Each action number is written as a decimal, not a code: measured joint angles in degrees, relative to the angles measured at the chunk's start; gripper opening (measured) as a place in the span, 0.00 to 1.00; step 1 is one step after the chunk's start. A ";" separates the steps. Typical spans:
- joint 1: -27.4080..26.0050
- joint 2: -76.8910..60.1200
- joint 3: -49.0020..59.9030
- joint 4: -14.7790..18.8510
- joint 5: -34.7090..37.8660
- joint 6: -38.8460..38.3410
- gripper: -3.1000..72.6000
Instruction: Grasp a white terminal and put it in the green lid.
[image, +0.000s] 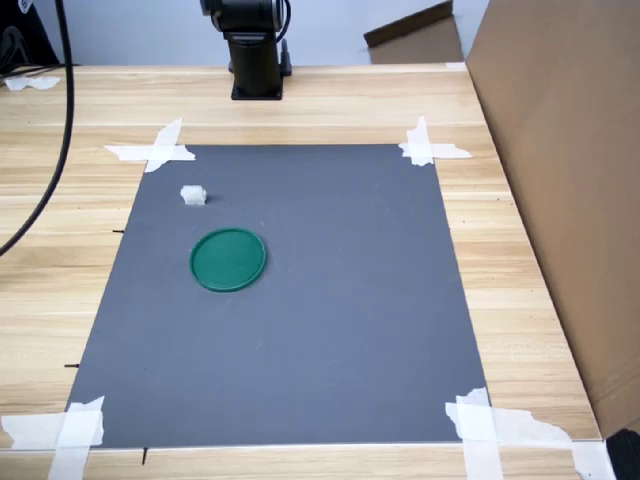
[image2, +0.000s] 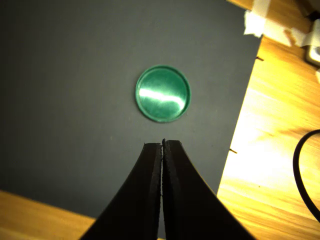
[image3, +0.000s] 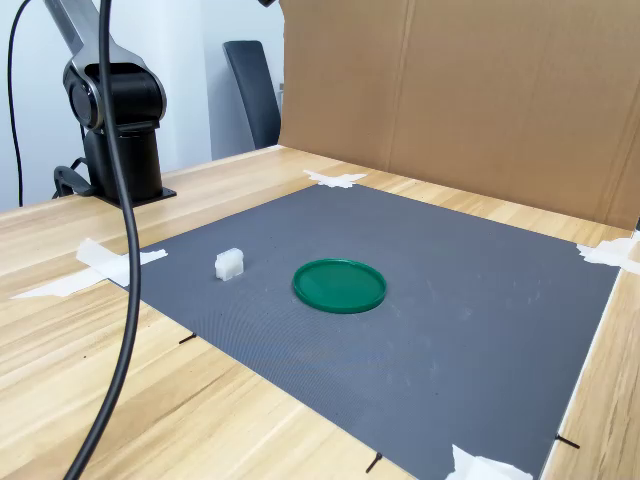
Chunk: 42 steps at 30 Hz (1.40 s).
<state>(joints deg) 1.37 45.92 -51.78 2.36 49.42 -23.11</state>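
Note:
The white terminal (image: 193, 195) (image3: 230, 264) is a tiny whitish block lying on the grey mat, a short way from the green lid (image: 228, 259) (image3: 339, 285), toward the arm's base. The lid is a flat dark-green disc lying flat with nothing in it; the wrist view shows it (image2: 163, 93) just beyond my gripper (image2: 163, 144). The two black fingers are pressed together with nothing between them. The gripper is high above the mat and outside both exterior views. The terminal is not in the wrist view.
The grey mat (image: 330, 330) is taped at its corners to a wooden table. The arm's black base (image: 256, 60) (image3: 120, 130) stands at the table's far edge. Cardboard panels (image: 570, 180) wall one side. A black cable (image3: 120, 330) hangs in the second exterior view's left.

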 joint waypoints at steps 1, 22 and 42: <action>0.00 3.34 -3.13 0.00 2.78 -1.26 0.00; 0.00 30.32 -26.51 8.69 21.88 -20.52 0.00; 3.84 47.91 -44.68 3.23 20.66 -20.92 0.00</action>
<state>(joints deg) 5.21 93.83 -96.46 5.59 70.07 -44.03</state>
